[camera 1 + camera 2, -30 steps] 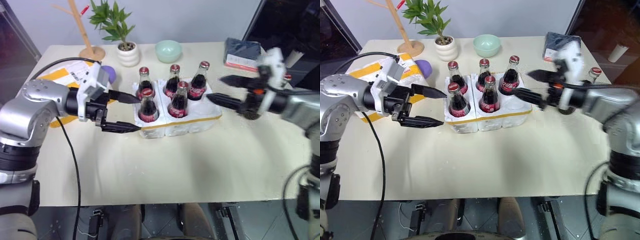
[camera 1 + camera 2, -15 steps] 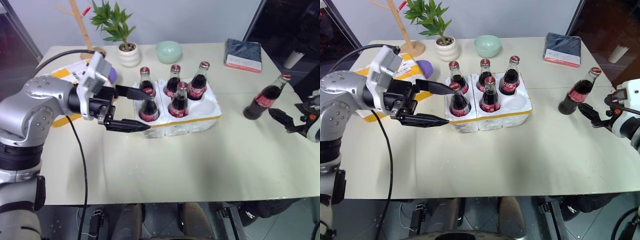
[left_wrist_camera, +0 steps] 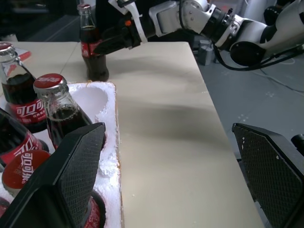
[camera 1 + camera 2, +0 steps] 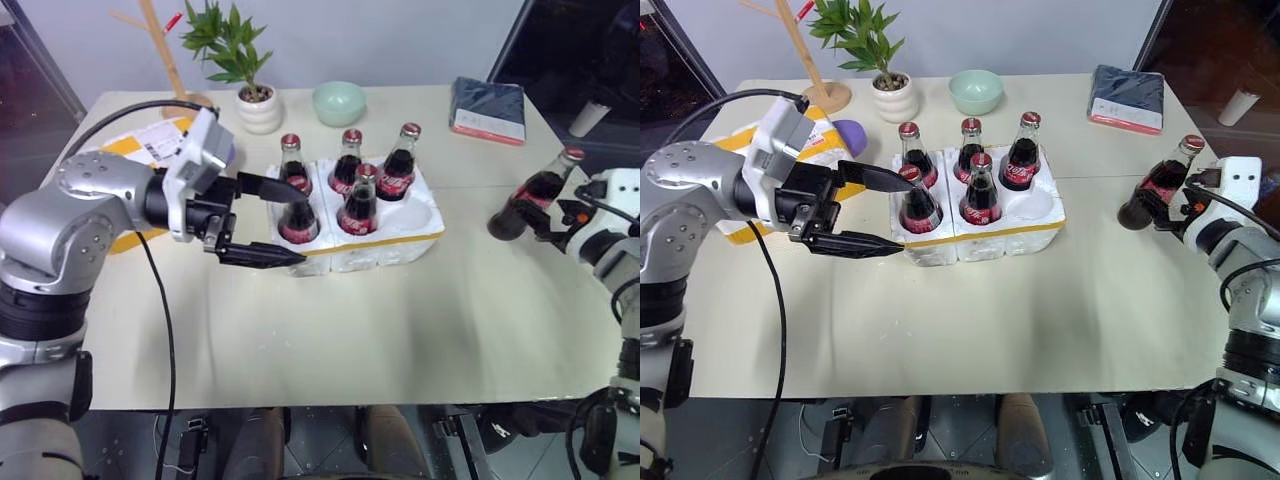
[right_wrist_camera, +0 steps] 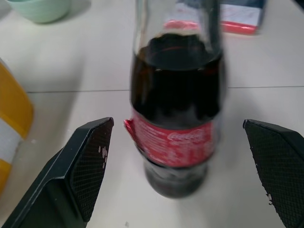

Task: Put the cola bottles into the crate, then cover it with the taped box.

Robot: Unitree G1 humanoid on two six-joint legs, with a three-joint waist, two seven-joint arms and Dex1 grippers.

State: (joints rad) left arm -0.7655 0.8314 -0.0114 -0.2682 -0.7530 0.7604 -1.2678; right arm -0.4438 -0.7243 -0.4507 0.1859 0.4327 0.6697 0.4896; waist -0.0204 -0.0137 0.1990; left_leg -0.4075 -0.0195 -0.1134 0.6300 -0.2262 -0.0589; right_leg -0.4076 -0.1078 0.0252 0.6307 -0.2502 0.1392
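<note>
Left eye view: a pale cream table (image 4: pixel 400 320) stands against a light wall, dark openings at both far corners. At the left edge the taped box (image 4: pixel 140 150) lies mostly hidden behind the left arm, with a purple object (image 4: pixel 224 150) peeking past it. The left gripper (image 4: pixel 285 222) is spread wide and empty at the crate's (image 4: pixel 385 245) left end. Five cola bottles (image 4: pixel 358 200) stand in the crate; its front right well is vacant. Behind sit a potted plant (image 4: pixel 245 70), a green bowl (image 4: pixel 337 102) and a dark book (image 4: pixel 488 108). Near the right edge the sixth bottle (image 4: pixel 525 198) stands on the table between the right gripper's (image 5: pixel 178 161) gaping fingers, untouched as far as I can see.
</note>
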